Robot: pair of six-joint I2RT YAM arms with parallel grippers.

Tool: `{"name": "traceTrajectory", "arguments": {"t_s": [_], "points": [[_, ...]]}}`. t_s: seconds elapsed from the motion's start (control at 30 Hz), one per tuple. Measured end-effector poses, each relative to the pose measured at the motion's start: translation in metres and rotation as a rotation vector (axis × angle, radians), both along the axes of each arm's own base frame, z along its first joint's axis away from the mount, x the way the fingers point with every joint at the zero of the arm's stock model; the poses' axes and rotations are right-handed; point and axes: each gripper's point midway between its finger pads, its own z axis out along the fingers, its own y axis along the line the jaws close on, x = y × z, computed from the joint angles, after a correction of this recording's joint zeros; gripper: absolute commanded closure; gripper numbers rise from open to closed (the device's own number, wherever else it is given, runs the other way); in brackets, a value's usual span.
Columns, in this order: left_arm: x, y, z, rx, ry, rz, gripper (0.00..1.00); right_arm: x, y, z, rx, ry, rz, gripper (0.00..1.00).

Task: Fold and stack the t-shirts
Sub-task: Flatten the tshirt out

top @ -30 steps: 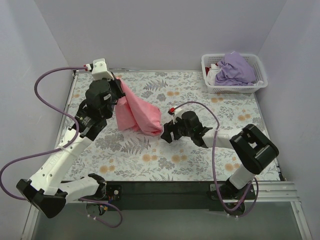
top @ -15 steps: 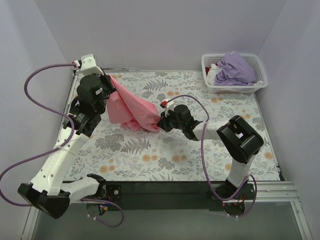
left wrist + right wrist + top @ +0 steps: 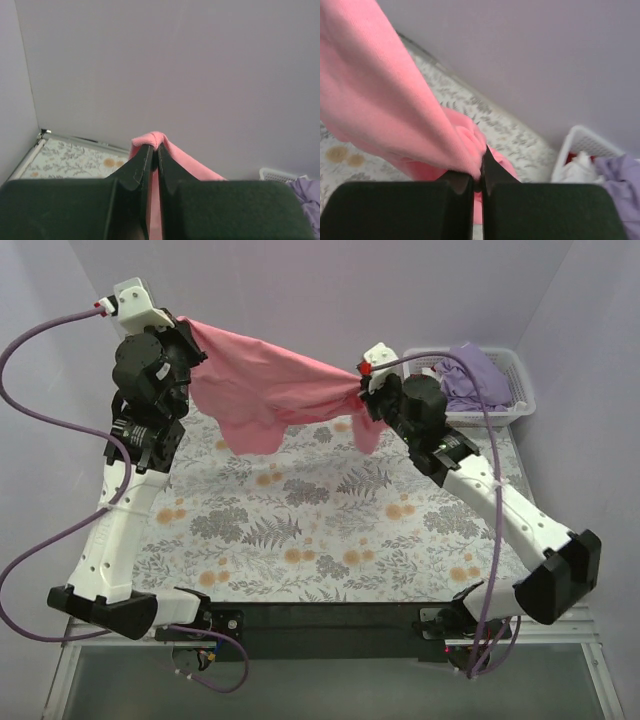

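Left gripper [image 3: 187, 330] clamped one end of pink shirt [image 3: 270, 390]. Right gripper [image 3: 362, 392] pinched the other end. It hung stretched between them, above tablecloth [image 3: 300, 540].

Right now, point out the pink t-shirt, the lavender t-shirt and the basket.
pink t-shirt [image 3: 265, 390], top external view, stretched middle of the cloth
lavender t-shirt [image 3: 478, 375], top external view, top of the heap
basket [image 3: 495, 416], top external view, near lattice wall

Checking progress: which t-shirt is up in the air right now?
The pink t-shirt, stretched between the left gripper and right gripper, both shut on it; the purple t-shirt lies heaped in the basket.
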Motion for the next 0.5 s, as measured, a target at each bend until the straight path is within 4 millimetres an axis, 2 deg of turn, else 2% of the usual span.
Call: {"name": "traceTrajectory", "arguments": {"t_s": [0.03, 0.1, 0.13, 0.17, 0.23, 0.27, 0.3, 0.37, 0.43, 0.5], "points": [[-0.004, 0.002, 0.010, -0.002, -0.025, 0.001, 1.00, -0.005, -0.009, 0.027, 0.001, -0.049, -0.015, 0.99], [-0.015, 0.006, 0.023, -0.005, -0.063, 0.002, 1.00, -0.020, -0.027, 0.067, 0.006, -0.123, -0.041, 0.84], [-0.021, 0.007, 0.026, -0.006, -0.077, 0.002, 1.00, -0.029, -0.036, 0.079, 0.007, -0.148, -0.051, 0.78], [-0.028, 0.010, 0.024, -0.010, -0.087, 0.003, 1.00, -0.039, -0.046, 0.088, 0.004, -0.161, -0.056, 0.62], [-0.040, 0.013, 0.014, -0.011, -0.077, 0.001, 1.00, -0.051, -0.055, 0.093, 0.003, -0.168, -0.057, 0.45], [-0.045, 0.015, 0.006, -0.014, -0.070, 0.000, 1.00, -0.057, -0.059, 0.089, -0.004, -0.156, -0.057, 0.34], [-0.050, 0.016, -0.006, -0.021, -0.058, -0.003, 1.00, -0.061, -0.062, 0.076, -0.008, -0.130, -0.058, 0.30], [-0.056, 0.016, -0.039, -0.025, -0.003, -0.011, 1.00, -0.066, -0.066, 0.038, -0.049, -0.058, -0.063, 0.27], [-0.058, 0.012, -0.080, -0.033, 0.062, -0.034, 1.00, -0.069, -0.070, -0.017, -0.102, 0.053, -0.079, 0.26], [-0.058, 0.006, -0.131, -0.033, 0.158, -0.057, 1.00, -0.077, -0.077, -0.083, -0.177, 0.200, -0.094, 0.26]]}}
